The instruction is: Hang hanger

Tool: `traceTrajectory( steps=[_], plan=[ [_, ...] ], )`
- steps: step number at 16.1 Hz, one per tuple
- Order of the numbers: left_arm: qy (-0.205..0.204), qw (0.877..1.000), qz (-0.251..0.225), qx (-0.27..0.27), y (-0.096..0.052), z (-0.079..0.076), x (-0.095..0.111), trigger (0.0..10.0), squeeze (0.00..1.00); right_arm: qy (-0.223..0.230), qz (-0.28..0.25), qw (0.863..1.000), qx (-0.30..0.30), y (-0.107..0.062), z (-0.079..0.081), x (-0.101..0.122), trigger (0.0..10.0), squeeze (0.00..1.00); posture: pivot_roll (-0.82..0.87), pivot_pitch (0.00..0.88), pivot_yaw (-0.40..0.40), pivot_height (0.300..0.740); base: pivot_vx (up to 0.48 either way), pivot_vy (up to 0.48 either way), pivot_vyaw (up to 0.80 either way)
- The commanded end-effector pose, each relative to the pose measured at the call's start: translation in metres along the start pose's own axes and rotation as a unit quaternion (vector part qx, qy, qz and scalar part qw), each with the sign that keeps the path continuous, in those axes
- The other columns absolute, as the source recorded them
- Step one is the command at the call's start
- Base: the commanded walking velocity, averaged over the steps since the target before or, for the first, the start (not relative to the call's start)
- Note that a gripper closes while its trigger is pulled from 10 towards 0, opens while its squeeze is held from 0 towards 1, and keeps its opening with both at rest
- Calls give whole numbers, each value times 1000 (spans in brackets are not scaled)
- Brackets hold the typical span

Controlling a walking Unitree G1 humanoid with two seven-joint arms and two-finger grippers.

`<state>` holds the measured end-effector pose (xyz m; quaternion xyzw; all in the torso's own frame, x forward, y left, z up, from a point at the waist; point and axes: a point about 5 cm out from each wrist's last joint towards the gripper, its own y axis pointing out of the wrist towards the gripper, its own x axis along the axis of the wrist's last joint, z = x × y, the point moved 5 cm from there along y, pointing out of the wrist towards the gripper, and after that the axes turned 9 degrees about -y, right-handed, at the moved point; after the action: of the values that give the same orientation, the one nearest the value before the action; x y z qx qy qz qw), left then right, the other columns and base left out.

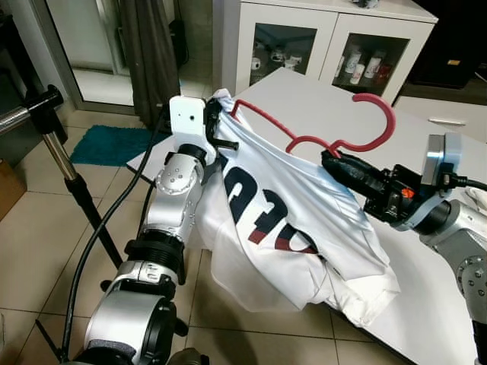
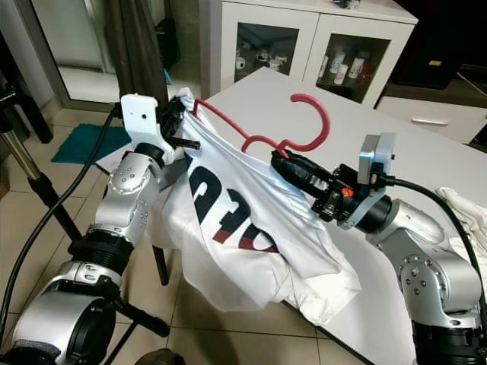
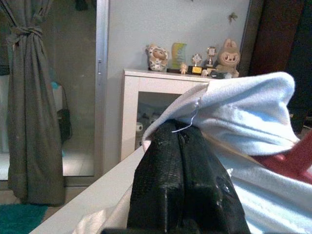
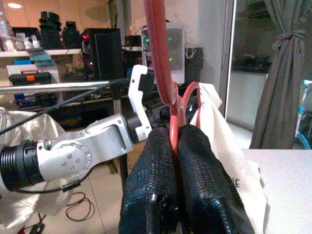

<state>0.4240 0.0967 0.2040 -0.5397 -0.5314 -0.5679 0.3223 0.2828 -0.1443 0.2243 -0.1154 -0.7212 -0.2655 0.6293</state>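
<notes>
A red hanger (image 1: 364,140) carries a white T-shirt (image 1: 289,228) with dark and red lettering, held up over the white table's (image 1: 426,319) near-left corner. My right gripper (image 1: 332,162) is shut on the hanger at its neck, just below the hook; in the right wrist view its fingers (image 4: 195,180) pinch the red bar (image 4: 171,127). My left gripper (image 1: 215,122) is shut on the shirt's shoulder at the hanger's left end; its fingers (image 3: 180,180) clamp white cloth (image 3: 253,122) there. A metal rail (image 4: 58,87) on a stand (image 1: 53,144) runs at my left.
A white glass-door cabinet (image 1: 319,46) with bottles stands behind the table. A grey curtain (image 1: 148,53) and a teal mat (image 1: 106,144) lie at the far left. More white cloth (image 2: 468,209) rests at the table's right edge. A black cable (image 1: 99,236) hangs beside my left arm.
</notes>
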Motion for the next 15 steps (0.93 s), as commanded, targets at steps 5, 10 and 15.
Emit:
traceTrajectory(
  steps=[5,10,15],
  plan=[
    [3,1000,8,-7,-1,-2,-2,10000,0,-2,-63,997,-41,-5,-19,24,0,0,41,0,-22,723,0,0,0],
    [6,999,29,-28,-2,-9,-11,10000,0,14,-110,992,-63,-12,-29,39,0,0,40,0,-17,723,0,0,0],
    [14,992,69,-103,-8,-35,-28,10000,0,21,-117,991,-64,-12,-30,39,0,0,36,0,-11,723,0,0,0]
  ],
)
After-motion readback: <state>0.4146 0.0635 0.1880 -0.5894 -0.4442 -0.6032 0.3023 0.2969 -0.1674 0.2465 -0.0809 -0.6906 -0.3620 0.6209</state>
